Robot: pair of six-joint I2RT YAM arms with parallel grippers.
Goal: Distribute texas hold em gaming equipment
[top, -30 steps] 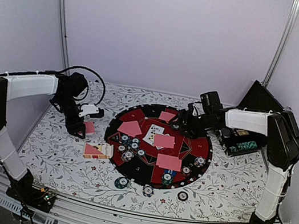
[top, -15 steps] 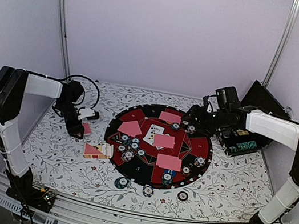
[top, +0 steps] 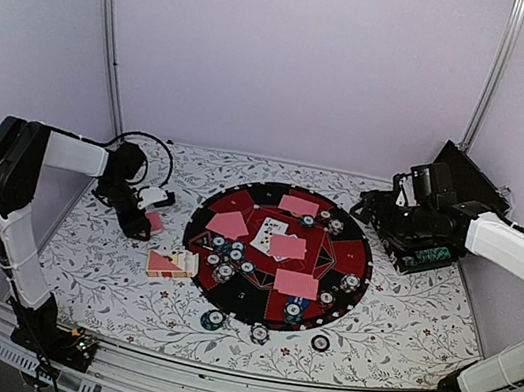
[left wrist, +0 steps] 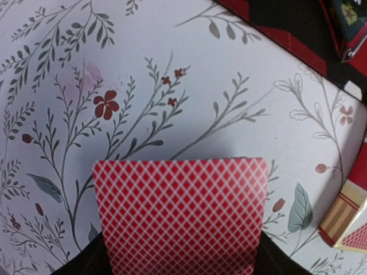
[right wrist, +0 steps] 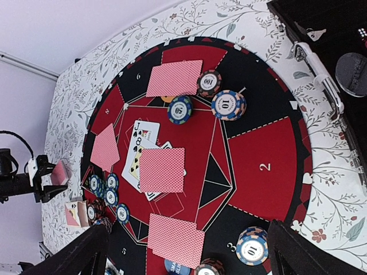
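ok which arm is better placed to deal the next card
Left. The left pincer is shut on a stack of red-backed cards over the tablecloth, left of the mat. The right pincer is open and empty, over by the black case.

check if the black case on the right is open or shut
Open: the black case has its lid standing raised behind the base, and green chips show inside.

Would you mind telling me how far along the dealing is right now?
Done: several face-down cards and chip stacks sit on the mat. In hand: the left gripper grips a stack of cards left of the mat; the right gripper is open, empty, by the case. Left, likely: the card pack beside the mat.
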